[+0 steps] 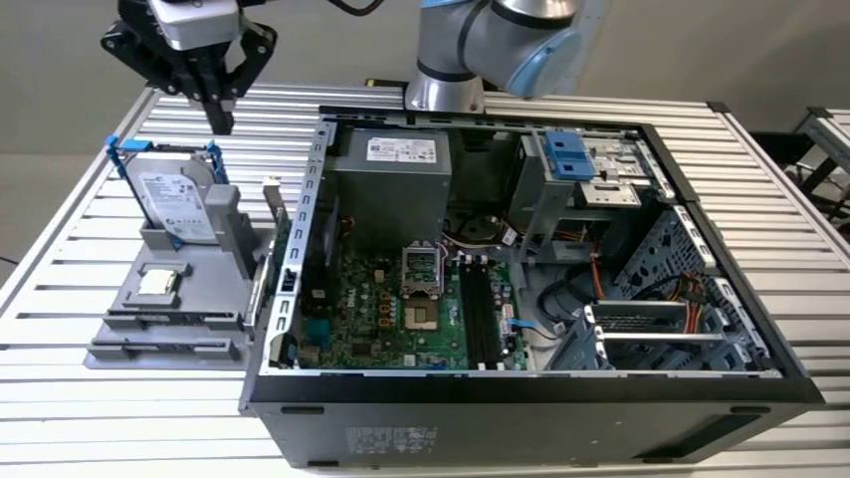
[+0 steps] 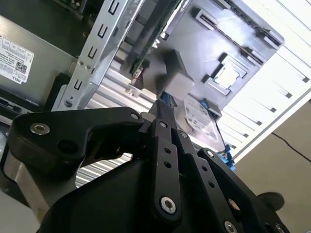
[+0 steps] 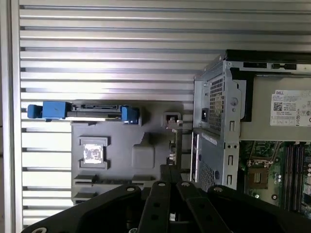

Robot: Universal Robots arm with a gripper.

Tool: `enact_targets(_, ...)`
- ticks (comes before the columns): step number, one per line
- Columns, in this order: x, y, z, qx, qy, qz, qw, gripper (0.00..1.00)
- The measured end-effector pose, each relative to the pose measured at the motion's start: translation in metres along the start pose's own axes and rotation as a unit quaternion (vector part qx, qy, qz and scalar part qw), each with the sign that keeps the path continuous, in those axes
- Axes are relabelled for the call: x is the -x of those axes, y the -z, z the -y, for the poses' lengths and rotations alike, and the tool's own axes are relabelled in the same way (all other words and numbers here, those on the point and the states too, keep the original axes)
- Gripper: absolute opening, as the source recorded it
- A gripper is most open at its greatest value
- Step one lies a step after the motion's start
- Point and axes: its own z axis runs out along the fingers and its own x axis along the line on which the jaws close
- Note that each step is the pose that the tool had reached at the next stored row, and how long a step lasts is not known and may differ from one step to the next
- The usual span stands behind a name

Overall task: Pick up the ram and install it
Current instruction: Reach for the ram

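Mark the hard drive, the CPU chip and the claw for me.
hard drive [image 1: 173, 194], exterior view, on its silver top face.
CPU chip [image 1: 158, 282], exterior view, on the middle of its silver lid.
claw [image 1: 222, 121], exterior view, at the fingertips, above the hard drive's far end.

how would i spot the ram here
Find the open computer case; a grey holder sits beside it, on the exterior view's left. The ram is the thin, low strip lying across the holder's front, unlike the blue-bracketed hard drive or flat square chip.
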Motion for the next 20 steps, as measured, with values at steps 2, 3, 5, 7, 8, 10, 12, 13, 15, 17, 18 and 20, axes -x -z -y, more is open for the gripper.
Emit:
enact_targets(2, -0.0063, 0.0001, 0.0, 0.0, 0.001, 0.0, 1.0, 0.0)
enact_targets(3, -0.0096, 0.0002, 0.0, 0.0, 0.001, -0.0001, 1.0, 0.0)
enact_targets(5, -0.0163, 0.0003, 0.0, 0.0001, 0.002, 0.0, 1.0, 0.0)
enact_targets(7, -0.0225, 0.0004, 0.0, 0.0001, 0.002, -0.0001, 1.0, 0.0)
enact_targets(8, -0.0256, 0.0005, 0.0, 0.0, 0.003, -0.0002, 1.0, 0.0)
enact_targets(10, -0.0318, 0.0005, 0.0, 0.0001, 0.003, -0.0001, 0.99999, 0.0)
enact_targets(12, -0.0376, 0.0006, 0.0001, 0.0001, 0.004, -0.0002, 0.99999, 0.0)
enact_targets(13, -0.0406, 0.0007, 0.0, 0.0001, 0.004, -0.0002, 0.99999, 0.0)
enact_targets(15, -0.0469, 0.0008, 0.0, 0.0001, 0.004, -0.0003, 0.99999, 0.0)
enact_targets(17, -0.0534, 0.0009, 0.0, 0.0001, 0.005, -0.0004, 0.99999, 0.0)
enact_targets(18, -0.0569, 0.0009, 0.0001, 0.0001, 0.005, -0.0005, 0.99999, 0.0)
enact_targets(20, -0.0631, 0.0011, 0.0001, 0.0001, 0.005, -0.0007, 0.99999, 0.0)
